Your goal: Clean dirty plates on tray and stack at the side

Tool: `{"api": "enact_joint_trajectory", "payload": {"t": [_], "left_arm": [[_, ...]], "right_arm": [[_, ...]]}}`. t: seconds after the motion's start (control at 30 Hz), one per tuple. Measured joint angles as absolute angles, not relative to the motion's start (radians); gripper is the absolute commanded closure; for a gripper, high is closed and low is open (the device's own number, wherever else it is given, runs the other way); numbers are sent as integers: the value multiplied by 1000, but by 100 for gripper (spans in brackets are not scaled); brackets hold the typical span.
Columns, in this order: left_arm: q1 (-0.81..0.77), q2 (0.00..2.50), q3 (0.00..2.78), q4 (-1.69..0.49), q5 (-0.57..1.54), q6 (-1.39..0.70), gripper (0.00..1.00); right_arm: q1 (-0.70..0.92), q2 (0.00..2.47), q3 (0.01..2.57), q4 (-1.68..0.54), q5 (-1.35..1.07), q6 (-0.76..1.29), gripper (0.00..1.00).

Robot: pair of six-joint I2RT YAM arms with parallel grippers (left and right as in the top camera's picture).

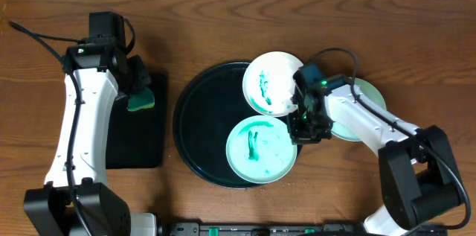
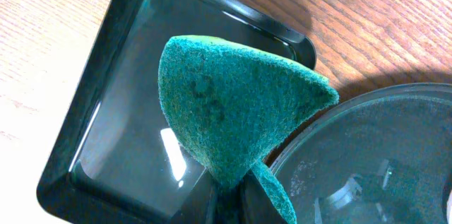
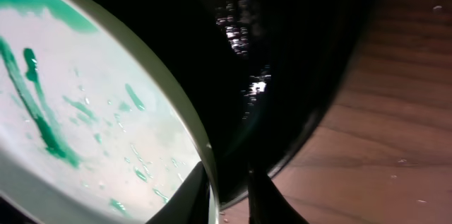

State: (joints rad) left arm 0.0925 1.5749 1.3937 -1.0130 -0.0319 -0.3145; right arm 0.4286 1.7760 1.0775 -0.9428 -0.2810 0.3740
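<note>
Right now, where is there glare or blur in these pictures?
Overhead: even light, sharp, soft arm shadows on the wooden table. Left wrist: the sponge is crisp up close; a white glare patch on the rectangular black tray. Right wrist: dim; bright glints on the round black tray, the stained plate slightly soft.

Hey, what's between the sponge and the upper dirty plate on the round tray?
In the overhead view, nothing loose: past the sponge comes the rectangular tray's edge, a strip of bare table, then empty black round tray up to the upper plate.
</note>
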Motion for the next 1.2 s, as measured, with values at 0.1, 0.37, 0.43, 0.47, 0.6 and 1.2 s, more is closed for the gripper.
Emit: {"api": "enact_joint_trajectory", "payload": {"t": [0.1, 0.37, 0.43, 0.47, 0.6, 1.2], "left_arm": [[93, 1575, 1394, -1013, -32, -315, 93], [93, 1575, 1394, -1013, -32, -315, 93], [93, 1575, 1394, -1013, -32, -315, 93], [93, 1575, 1394, -1013, -32, -315, 93], [93, 1575, 1394, -1013, -32, -315, 93], [93, 1575, 1394, -1013, -32, -315, 93]], "right_arm": [[457, 1776, 1077, -926, -281, 408, 84], [515, 1776, 1077, -886, -284, 468, 99], [514, 1776, 1080, -880, -294, 471, 99], [515, 1776, 1084, -875, -300, 472, 99], [534, 1776, 1122, -750, -324, 497, 99], [678, 2064, 1456, -817, -258, 540, 78]]}}
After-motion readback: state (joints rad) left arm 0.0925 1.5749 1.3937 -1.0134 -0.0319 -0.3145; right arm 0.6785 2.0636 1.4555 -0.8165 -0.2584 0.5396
